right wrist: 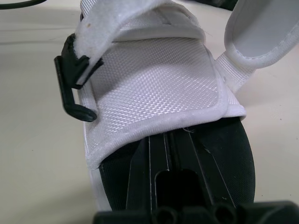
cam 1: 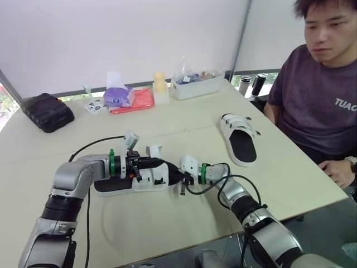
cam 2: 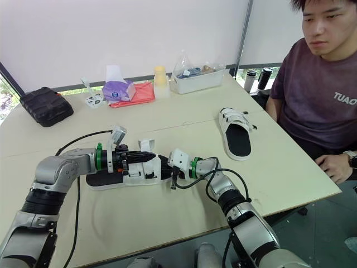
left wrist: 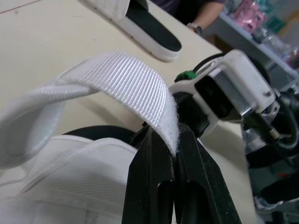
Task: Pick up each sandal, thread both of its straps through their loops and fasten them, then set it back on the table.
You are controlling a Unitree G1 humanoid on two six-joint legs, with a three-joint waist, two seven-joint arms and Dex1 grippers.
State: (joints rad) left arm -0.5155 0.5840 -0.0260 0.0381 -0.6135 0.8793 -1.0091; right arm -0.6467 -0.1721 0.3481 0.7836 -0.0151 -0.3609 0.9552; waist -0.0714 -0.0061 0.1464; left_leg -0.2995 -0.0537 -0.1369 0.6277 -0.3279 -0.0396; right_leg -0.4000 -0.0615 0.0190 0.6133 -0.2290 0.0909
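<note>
The near sandal (cam 1: 114, 185) lies flat at the table's (cam 1: 167, 229) front middle, between the 2 grippers, with bare table around it up to the front edge. The left gripper (left wrist: 174, 154) is closed and pinches the end of 1 strap (left wrist: 126, 77). The right gripper (right wrist: 174, 140) has its fingers together, pushed under the front flap (right wrist: 154, 88). The 2nd sandal (cam 1: 241, 139) lies well apart, near the right edge.

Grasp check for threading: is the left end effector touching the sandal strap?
Touching. The left wrist view shows the left end effector shut on the tip of the white strap.
</note>
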